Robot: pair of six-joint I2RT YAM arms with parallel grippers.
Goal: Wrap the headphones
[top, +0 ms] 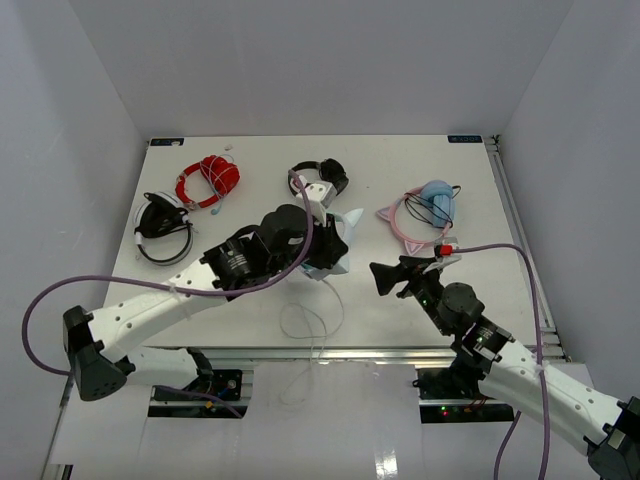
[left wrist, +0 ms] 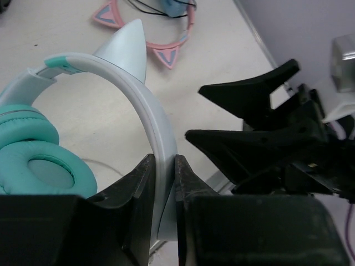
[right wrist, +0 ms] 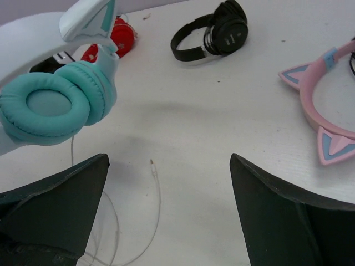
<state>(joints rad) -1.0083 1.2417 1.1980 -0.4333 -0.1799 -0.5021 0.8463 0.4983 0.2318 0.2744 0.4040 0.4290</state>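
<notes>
The teal headphones (top: 333,245) are held above the table's middle by my left gripper (top: 318,238), which is shut on their white headband (left wrist: 158,138). A teal padded cup (left wrist: 33,160) and a cat ear (left wrist: 128,50) show in the left wrist view. The cup also shows in the right wrist view (right wrist: 47,108). Their thin white cable (top: 310,320) lies looped on the table below, its plug tip (right wrist: 151,162) free. My right gripper (top: 392,278) is open and empty, just right of the headphones and above the cable (right wrist: 157,205).
Pink-banded light-blue cat-ear headphones (top: 425,212) lie at the right. Red headphones (top: 208,180) and black headphones (top: 162,228) lie at the back left, another black pair (top: 322,180) at the back middle. The table's front edge (top: 380,352) is close.
</notes>
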